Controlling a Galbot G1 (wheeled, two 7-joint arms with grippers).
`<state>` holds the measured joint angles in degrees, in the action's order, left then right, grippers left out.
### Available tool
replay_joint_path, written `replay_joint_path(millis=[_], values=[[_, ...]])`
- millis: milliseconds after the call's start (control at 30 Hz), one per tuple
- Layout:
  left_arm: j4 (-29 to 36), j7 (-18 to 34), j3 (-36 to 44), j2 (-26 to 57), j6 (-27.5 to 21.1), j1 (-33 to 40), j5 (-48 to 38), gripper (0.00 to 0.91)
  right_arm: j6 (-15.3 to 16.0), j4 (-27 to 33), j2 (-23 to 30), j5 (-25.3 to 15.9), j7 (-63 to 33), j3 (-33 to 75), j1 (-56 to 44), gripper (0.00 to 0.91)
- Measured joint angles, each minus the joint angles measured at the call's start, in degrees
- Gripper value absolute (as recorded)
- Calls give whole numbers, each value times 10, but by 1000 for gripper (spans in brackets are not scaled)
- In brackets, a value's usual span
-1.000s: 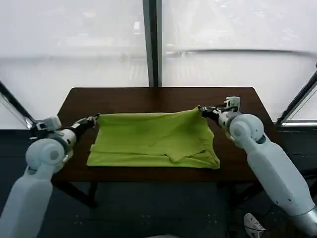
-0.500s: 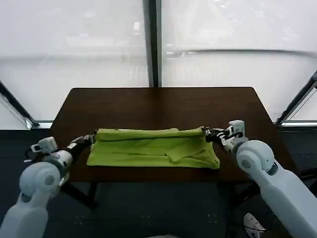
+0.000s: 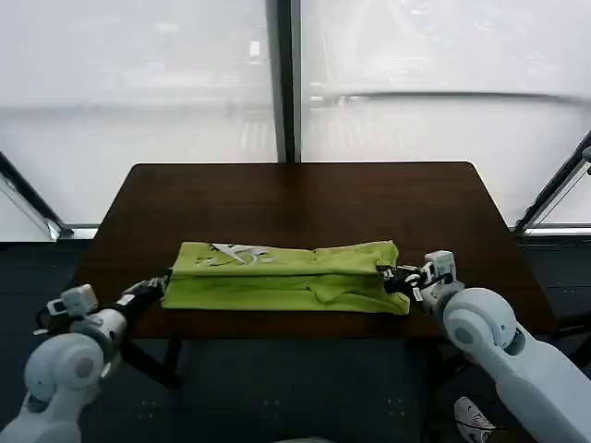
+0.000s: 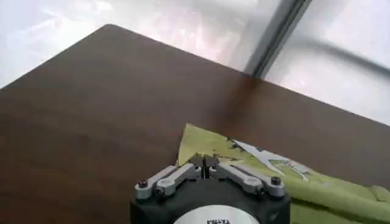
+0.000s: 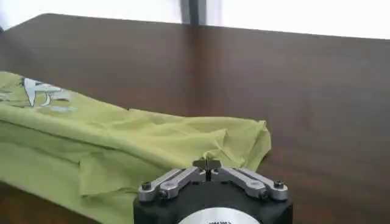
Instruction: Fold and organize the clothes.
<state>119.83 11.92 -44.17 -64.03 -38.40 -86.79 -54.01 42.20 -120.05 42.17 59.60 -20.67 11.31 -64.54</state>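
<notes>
The clothes are one lime-green T-shirt (image 3: 295,277), lying as a long folded band along the near part of the dark brown table (image 3: 305,198). A white print (image 3: 235,254) faces up near its left end. My left gripper (image 3: 159,288) is at the band's left end, low over the table's near edge. In the left wrist view this gripper (image 4: 204,161) is shut on a corner of the T-shirt (image 4: 201,141). My right gripper (image 3: 386,275) is at the right end. In the right wrist view it (image 5: 207,163) is shut on a small pinch of the T-shirt (image 5: 122,134).
The far half of the table is bare wood. A dark window post (image 3: 283,83) rises behind the table's far edge, with bright glass on both sides. The T-shirt's near side lies close to the table's front edge (image 3: 277,323).
Both grippers have drawn the T-shirt's far edge toward the table's near edge and lowered it. The shirt went from a raised sheet to a folded band, with the white print now on top.
</notes>
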Motion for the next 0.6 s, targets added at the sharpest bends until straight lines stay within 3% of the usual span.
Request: replay_joint_path(millis=[33,367,600], values=[[1,0,-1,-2,1,-4,1,878,0,-2,-1,0,0,0,-3,878],[28,5,-18,-11,-1,-27,27,878,0,-26,-10,0,13,24,-18,878],[16,13,-14,-2,-7,10,23,878,0,0,11,-15,27,50,6,878]])
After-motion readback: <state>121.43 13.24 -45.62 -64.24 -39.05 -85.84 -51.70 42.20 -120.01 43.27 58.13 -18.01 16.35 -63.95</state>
